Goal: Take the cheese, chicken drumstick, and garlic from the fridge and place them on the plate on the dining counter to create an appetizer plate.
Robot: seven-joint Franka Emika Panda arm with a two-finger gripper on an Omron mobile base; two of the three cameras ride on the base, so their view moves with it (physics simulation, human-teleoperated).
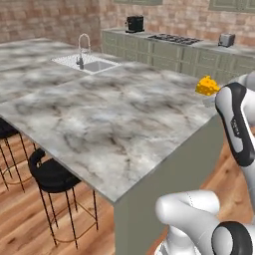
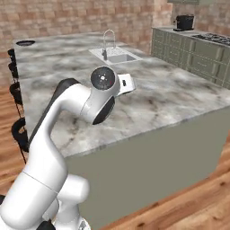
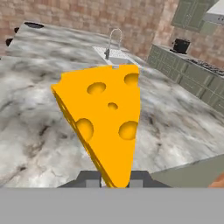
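Closest to us in the hand view is the cheese point(image 3: 107, 120), a yellow wedge with round holes, its narrow end pinched between the gripper point(image 3: 113, 180), whose fingers are clenched on it. The wedge hangs in the air above the dining counter point(image 3: 39, 131). From the left base view we see the cheese point(image 1: 206, 86) as a small yellow lump beside the arm, over the counter's right edge. The right base view hides the wedge behind the arm's joint, but shows the plate point(image 2: 25, 43) at the slab's far left corner, well apart from the cheese. The sink point(image 2: 117, 57) and black stools point(image 1: 50, 174) are clear. We can read no writing anywhere.
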